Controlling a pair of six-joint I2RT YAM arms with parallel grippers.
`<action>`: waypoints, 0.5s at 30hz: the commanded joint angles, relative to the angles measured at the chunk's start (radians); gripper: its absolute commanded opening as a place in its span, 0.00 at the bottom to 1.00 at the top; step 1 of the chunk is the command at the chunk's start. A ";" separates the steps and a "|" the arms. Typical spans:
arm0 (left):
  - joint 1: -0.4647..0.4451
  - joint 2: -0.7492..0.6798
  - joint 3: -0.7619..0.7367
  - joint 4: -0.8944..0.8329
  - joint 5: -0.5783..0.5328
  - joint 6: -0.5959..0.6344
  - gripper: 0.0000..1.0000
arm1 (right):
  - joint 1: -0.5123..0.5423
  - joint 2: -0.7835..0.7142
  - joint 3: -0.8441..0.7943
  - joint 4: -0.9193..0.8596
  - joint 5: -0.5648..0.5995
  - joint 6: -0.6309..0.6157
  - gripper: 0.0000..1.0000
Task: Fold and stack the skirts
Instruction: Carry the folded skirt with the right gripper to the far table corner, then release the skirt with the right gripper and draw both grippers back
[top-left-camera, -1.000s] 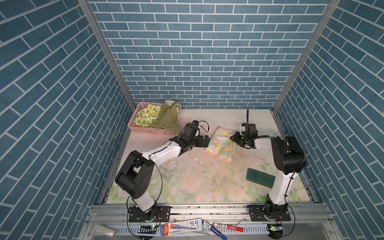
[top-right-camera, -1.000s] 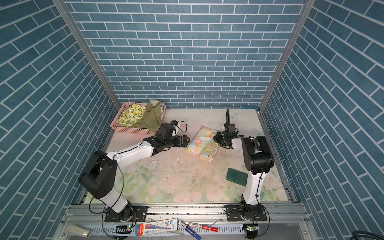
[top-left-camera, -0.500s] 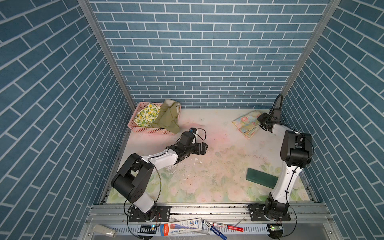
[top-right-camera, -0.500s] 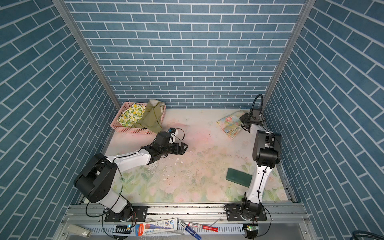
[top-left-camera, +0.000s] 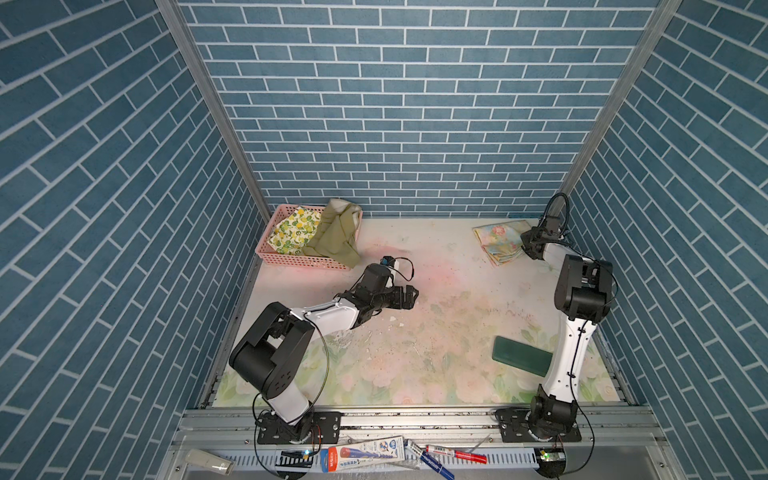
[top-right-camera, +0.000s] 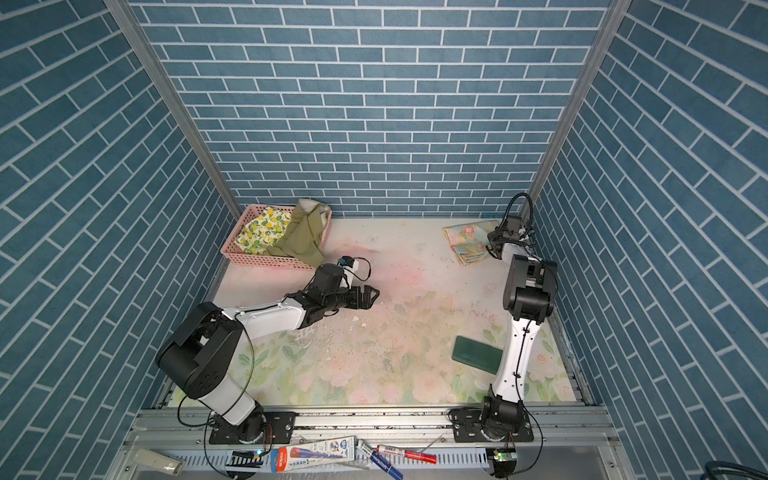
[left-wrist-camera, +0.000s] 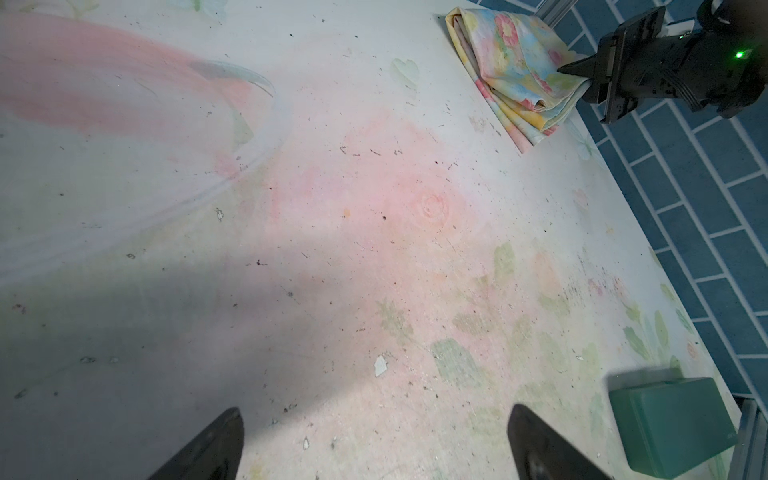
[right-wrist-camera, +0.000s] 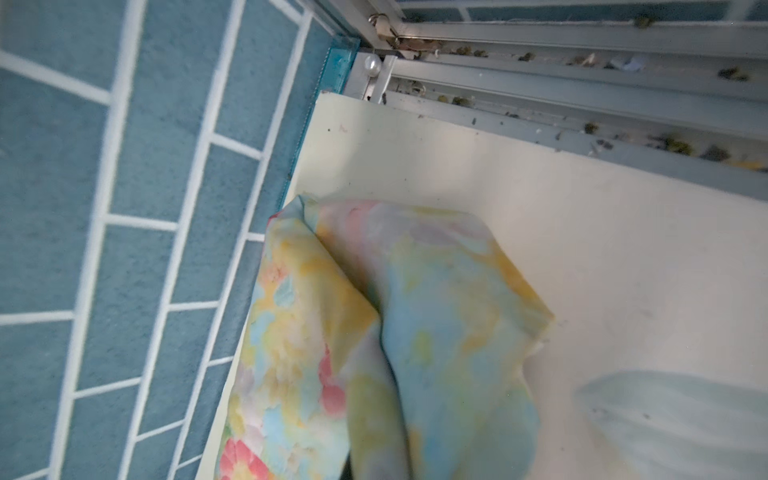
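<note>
- the folded pastel yellow-blue-pink floral cloth skirt lies on the far right corner of the table, close to the back wall and the right wall, in both top views.
- the right gripper sits at that skirt's right edge, its jaws clenched on a pinch of the cloth (from the left wrist view a dark finger lies on top of the fold, with cloth tucked beneath it).
- the left gripper hangs low over the bare middle of the worn floral-print table top, jaws spread wide with nothing between them, well apart from the floral skirt.
- the plain olive green cloth skirt is crumpled over the right end of the pink perforated plastic basket in the far left corner, with part of it spilling over the rim towards the table.
- the white cloth skirt with yellow lemons and green leaves lies bunched inside that basket, just beside the olive one.
- the dark green flat rectangular block lies on the table towards the front right, just beside the right arm's white link.
</note>
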 joint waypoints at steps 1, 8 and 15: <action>-0.004 -0.015 -0.013 0.015 0.004 -0.008 1.00 | -0.007 0.004 0.007 -0.009 0.061 0.111 0.00; -0.004 -0.022 -0.019 0.021 0.001 -0.012 1.00 | -0.004 0.005 -0.029 0.006 0.086 0.184 0.00; -0.004 -0.027 -0.034 0.040 -0.013 -0.024 1.00 | 0.016 0.001 -0.018 -0.052 0.090 0.212 0.00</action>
